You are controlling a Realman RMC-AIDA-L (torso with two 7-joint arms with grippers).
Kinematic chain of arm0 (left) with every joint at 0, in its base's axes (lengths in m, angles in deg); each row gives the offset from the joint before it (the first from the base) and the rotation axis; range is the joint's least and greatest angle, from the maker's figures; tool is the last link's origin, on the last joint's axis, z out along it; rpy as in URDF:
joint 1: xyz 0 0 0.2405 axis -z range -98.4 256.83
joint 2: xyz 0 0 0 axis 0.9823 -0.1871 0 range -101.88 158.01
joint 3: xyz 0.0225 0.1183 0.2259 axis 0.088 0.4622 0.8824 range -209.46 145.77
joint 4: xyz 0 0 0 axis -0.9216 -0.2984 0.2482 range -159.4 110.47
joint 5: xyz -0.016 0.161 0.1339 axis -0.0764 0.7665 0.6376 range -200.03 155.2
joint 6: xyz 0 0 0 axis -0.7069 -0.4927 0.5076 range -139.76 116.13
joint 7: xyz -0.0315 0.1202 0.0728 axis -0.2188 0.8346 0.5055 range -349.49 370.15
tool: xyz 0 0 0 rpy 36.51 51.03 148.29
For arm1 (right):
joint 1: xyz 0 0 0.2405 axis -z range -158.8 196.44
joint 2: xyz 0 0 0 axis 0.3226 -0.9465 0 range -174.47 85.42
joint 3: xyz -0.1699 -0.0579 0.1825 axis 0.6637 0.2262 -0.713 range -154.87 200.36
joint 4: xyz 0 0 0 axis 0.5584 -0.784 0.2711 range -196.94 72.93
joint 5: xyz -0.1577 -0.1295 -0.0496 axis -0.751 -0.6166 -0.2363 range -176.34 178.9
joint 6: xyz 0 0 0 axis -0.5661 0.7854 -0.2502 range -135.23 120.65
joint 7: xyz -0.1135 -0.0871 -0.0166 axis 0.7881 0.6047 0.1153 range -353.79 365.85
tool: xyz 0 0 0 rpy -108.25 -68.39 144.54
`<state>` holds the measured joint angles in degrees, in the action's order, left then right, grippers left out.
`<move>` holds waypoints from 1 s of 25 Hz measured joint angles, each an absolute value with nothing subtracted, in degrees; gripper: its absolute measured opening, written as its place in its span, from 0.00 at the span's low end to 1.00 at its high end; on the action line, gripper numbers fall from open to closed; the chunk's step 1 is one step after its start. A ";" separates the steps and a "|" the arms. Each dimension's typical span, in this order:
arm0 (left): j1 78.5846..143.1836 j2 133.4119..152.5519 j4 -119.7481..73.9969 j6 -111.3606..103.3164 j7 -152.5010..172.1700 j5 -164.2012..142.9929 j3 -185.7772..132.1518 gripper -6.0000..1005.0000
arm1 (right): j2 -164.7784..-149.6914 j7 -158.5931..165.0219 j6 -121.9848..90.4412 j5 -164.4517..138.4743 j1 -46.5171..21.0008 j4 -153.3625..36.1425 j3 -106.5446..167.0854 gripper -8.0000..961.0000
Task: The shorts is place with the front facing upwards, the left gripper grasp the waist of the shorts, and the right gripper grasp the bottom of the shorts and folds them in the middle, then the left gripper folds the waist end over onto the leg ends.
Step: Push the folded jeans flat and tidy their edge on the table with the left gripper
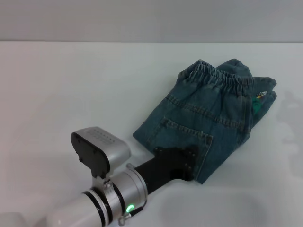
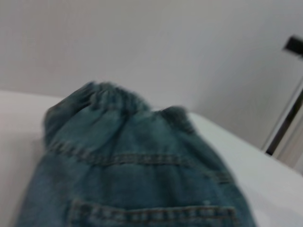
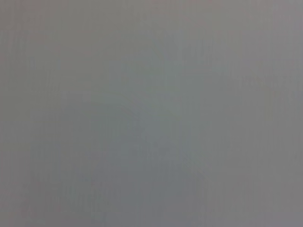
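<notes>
Shorts (image 1: 208, 118) folded, soft limp denim; left gripper (image 1: 182, 161) over folded edge, grip unclear; grab thick waist (image 1: 222, 78).

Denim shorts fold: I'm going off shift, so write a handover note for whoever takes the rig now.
Left gripper: black claw on the near folded edge of the blue faded-denim shorts; whether it is open or shut cannot be told.
Right gripper: out of view.
Shorts: folded bundle on the white table, gathered elastic waist at the far end beside the cartoon print.
Done: both folds look made.
Left: withdraw the left arm, check the fold.
</notes>
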<state>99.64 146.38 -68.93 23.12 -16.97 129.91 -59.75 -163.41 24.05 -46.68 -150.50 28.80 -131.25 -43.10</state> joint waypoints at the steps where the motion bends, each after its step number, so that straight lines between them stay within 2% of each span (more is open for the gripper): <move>1: 99.64 146.38 -68.93 23.12 -16.97 129.91 -59.75 0.01 | -163.41 24.05 -46.69 -150.50 29.02 -131.56 -42.96 0.01; 7: 104.65 146.55 -61.81 22.53 -25.02 129.62 -60.25 0.01 | -163.47 24.05 -46.78 -150.50 30.38 -133.33 -42.72 0.01; 25: 113.29 146.66 -52.19 22.22 -26.17 129.63 -64.99 0.02 | -163.53 24.07 -48.33 -150.50 32.79 -135.23 -40.67 0.01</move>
